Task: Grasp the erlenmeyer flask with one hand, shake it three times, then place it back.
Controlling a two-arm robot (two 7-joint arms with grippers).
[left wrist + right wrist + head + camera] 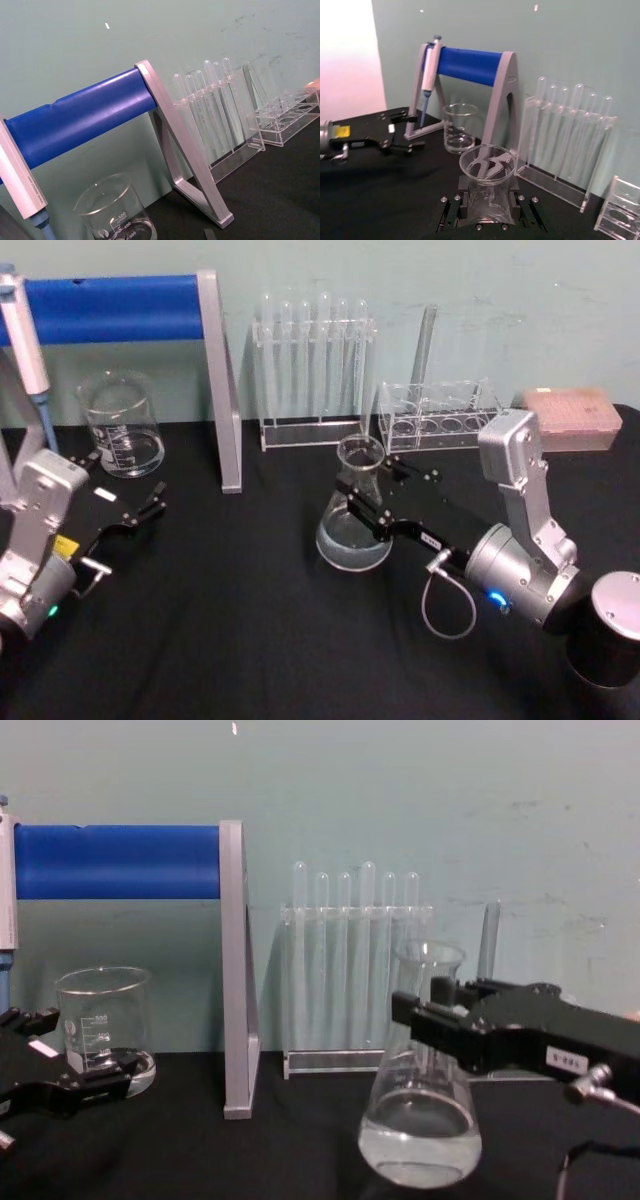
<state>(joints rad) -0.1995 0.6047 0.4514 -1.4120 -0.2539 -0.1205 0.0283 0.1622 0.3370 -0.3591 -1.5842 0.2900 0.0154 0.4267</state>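
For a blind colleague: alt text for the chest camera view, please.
A black right gripper, in from the right, grips the neck of a clear glass conical flask holding a little liquid. At left, the open left gripper sits by a clear glass beaker; a blue-barred grey stand and clear test-tube rack stand behind.

Clear erlenmeyer flask (352, 528); black right claw (366, 488) (white label (565, 1061)); blue-barred grey stand (224, 390)

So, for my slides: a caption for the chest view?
Right hand grips the erlenmeyer flask by its neck; left hand rests open near the beaker.
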